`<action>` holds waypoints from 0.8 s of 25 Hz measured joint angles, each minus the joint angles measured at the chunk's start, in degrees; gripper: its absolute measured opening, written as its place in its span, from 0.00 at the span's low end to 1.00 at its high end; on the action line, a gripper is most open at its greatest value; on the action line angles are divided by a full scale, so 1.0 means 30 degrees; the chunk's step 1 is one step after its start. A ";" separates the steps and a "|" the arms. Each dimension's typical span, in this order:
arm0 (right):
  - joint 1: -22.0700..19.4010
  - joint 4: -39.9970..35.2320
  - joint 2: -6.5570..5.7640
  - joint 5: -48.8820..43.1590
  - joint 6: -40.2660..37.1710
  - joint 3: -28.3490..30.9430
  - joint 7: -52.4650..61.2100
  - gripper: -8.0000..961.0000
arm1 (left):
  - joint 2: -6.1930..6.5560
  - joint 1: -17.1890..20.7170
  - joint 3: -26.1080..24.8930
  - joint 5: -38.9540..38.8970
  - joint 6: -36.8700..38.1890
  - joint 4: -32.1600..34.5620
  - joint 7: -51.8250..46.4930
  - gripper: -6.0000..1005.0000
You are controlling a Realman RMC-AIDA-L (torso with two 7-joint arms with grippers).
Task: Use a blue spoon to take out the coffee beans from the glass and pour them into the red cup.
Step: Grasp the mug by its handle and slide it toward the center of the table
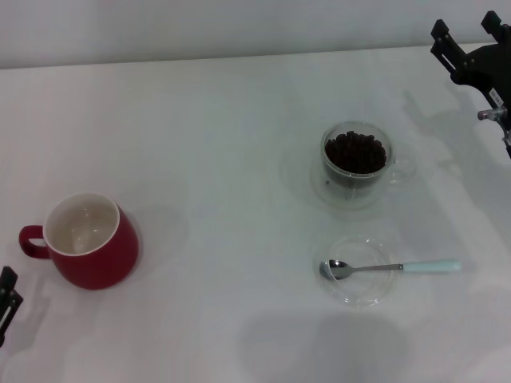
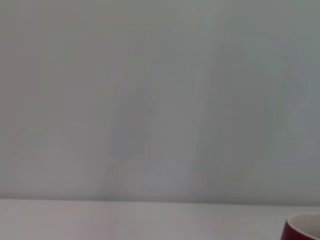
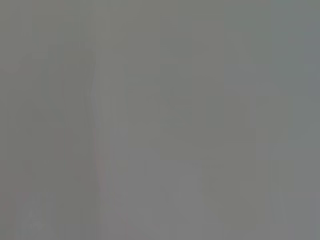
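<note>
You are looking down on a plain white tabletop (image 1: 215, 120) that fills nearly the whole head view, with a pale wall as a thin band along the top edge.

At the lower left of the frame stands the red cup (image 1: 84, 241), upright, its white inside empty and its loop handle turned toward the left edge. It shows again as a sliver of red rim in the bottom right corner of the left wrist view.

Right of centre sits the glass (image 1: 356, 163), heaped with dark coffee beans (image 1: 355, 152), its small clear handle pointing right. Cup and glass stand well apart, so each scoop would likely have to cross open tabletop.

Just below the glass lies a flat clear saucer (image 1: 361, 297). The blue spoon (image 1: 390, 267) rests across it, metal bowl to the left on the saucer, pale handle reaching right past the rim, probably left free for an easy pickup.

The right tool (image 1: 469, 41) hangs at the upper right corner, its two dark fingers spread apart and holding nothing. The left tool (image 1: 6, 302) barely enters at the lower left edge; you cannot tell whether it is open or closed.

The right wrist view shows only blank grey.
</note>
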 joint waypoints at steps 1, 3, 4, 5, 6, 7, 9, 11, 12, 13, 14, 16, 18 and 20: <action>-0.0001 0.0047 -0.0009 0.0000 -0.0001 0.0000 -0.0002 0.89 | 0.0008 -0.0002 -0.0009 0.0168 -0.0096 -0.0019 0.0021 0.88; -0.0034 0.0088 -0.0022 0.0000 -0.0012 0.0000 -0.0005 0.89 | 0.0028 -0.0039 -0.0021 0.0241 -0.0328 -0.0043 0.0045 0.88; -0.0067 0.0101 -0.0033 0.0008 -0.0028 0.0000 -0.0006 0.89 | 0.0035 -0.0153 -0.0027 0.0249 -0.0576 -0.0109 0.0051 0.88; -0.0108 0.0190 -0.0048 0.0035 -0.0039 0.0000 -0.0004 0.89 | 0.0042 -0.0256 -0.0032 0.0249 -0.0756 -0.0164 0.0053 0.88; -0.0111 0.0308 -0.0048 0.0057 -0.0041 0.0000 0.0007 0.89 | 0.0050 -0.0421 -0.0035 0.0270 -0.0945 -0.0222 0.0054 0.88; -0.0111 0.0454 -0.0048 0.0076 -0.0043 0.0000 0.0033 0.89 | 0.0054 -0.0591 -0.0033 0.0289 -0.1181 -0.0261 0.0055 0.88; -0.0123 0.0621 -0.0047 0.0084 -0.0058 0.0000 0.0081 0.89 | 0.0053 -0.0903 -0.0033 0.0308 -0.1504 -0.0275 0.0058 0.88; -0.0198 0.0636 -0.0048 0.0086 -0.0147 0.0000 0.0092 0.89 | 0.0051 -0.1207 -0.0034 0.0313 -0.1685 -0.0279 0.0060 0.88; -0.0231 0.0640 -0.0062 0.0089 -0.0197 0.0000 0.0093 0.89 | 0.0049 -0.1315 -0.0034 0.0316 -0.1744 -0.0280 0.0064 0.88; -0.0262 0.0667 -0.0076 0.0097 -0.0216 0.0000 0.0094 0.89 | 0.0048 -0.1413 -0.0033 0.0318 -0.1807 -0.0280 0.0071 0.88; -0.0264 0.0754 -0.0088 0.0110 -0.0222 0.0000 0.0098 0.89 | 0.0048 -0.1689 -0.0029 0.0327 -0.2064 -0.0280 0.0089 0.88; -0.0262 0.0792 -0.0090 0.0113 -0.0224 0.0000 0.0099 0.89 | 0.0048 -0.1781 -0.0025 0.0333 -0.2173 -0.0280 0.0102 0.88; -0.0253 0.0814 -0.0090 0.0117 -0.0231 0.0000 0.0103 0.89 | 0.0054 -0.1956 -0.0013 0.0349 -0.2509 -0.0280 0.0163 0.88; -0.0251 0.0815 -0.0091 0.0119 -0.0250 0.0000 0.0107 0.89 | 0.0071 -0.2060 -0.0008 0.0355 -0.2669 -0.0280 0.0220 0.88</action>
